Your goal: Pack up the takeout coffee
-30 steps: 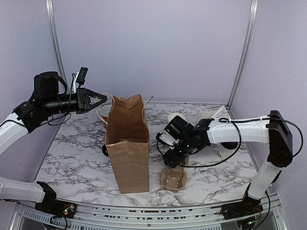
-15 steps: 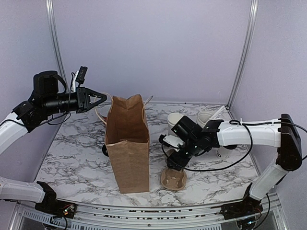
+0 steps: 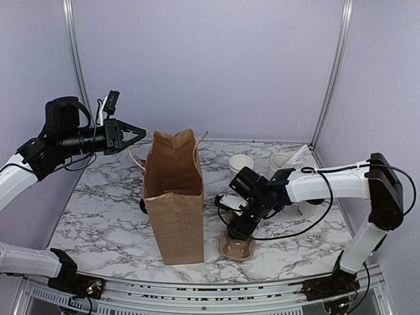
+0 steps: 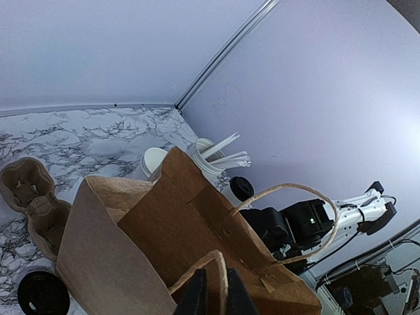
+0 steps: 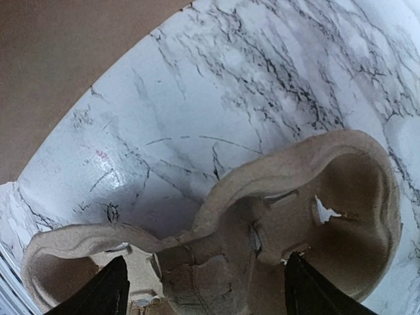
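Left end effector [image 4: 214, 296] is pressed together on the bag handle [image 4: 216, 262], lifted up and toward the left side. My read is that this tensions the paper bag [image 3: 174, 197] so it stands upright on the counter [image 3: 98, 216] with its mouth pulled open for a drop from above.

Right end effector [image 5: 209, 296] is spread wide and holds nothing. It points down over the pulp cup carrier [image 5: 262, 197], with one finger on each side of the centre ridge between the two wells. Both wells are empty. The ridge looks like the stiffest place to pinch, which would explain the straddle. The carrier sits on the counter just beside the bag's near right corner.

Only the black lid and part of the white cup of the takeout coffee [image 4: 241, 188] show, in the left wrist view, beyond the bag and near the tumbler with sticks [image 3: 281, 159]. In the top view the right forearm covers that spot, so it is probably standing on the counter behind the arm, well apart from the carrier.

A lidless cup [image 3: 241, 163] stands at the back, and a loose black lid [image 4: 42, 295] lies by the bag's left side.

Packing has barely started: the coffee isn't in a well and nothing is over the bag. The main risk is the carrier catching on the bag's mouth when it goes in.
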Controlling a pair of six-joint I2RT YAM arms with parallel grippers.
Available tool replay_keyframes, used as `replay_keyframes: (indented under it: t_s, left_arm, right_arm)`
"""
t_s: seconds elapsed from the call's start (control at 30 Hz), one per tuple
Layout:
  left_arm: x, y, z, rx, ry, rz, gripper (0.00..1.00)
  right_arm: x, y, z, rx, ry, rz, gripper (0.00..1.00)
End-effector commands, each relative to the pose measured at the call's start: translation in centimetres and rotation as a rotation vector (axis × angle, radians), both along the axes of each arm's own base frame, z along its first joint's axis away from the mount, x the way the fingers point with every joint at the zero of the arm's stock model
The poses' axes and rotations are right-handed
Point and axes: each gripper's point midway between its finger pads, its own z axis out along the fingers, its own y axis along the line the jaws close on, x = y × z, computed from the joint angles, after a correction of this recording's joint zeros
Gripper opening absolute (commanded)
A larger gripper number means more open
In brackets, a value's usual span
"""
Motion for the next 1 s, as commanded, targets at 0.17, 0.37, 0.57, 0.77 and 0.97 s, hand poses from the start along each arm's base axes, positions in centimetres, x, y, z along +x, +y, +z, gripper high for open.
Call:
replay_keyframes:
  t_s: [0.17,0.37,0.57,0.77,0.97]
  left_arm:
    - [-0.1,0.3,1.0,-0.01,-0.019,0.007,0.12]
    - [-0.2,0.4,1.1,-0.013,-0.023,0.011,0.12]
    - [-0.2,0.5,1.1,-0.012,-0.022,0.012,0.12]
    - [-0.1,0.5,1.0,-0.01,-0.022,0.014,0.12]
    - [0.0,0.3,0.9,-0.009,-0.018,0.008,0.12]
  right_arm:
    - [0.0,1.3,-0.6,0.001,0.025,-0.031,0.76]
    - [1.5,2.0,-0.2,0.009,0.013,-0.128,0.64]
    - [2.5,2.0,0.6,0.017,0.022,-0.235,0.52]
    - [2.0,2.1,1.4,0.047,0.049,-0.281,0.46]
    - [1.3,1.2,1.1,0.009,0.022,-0.184,0.61]
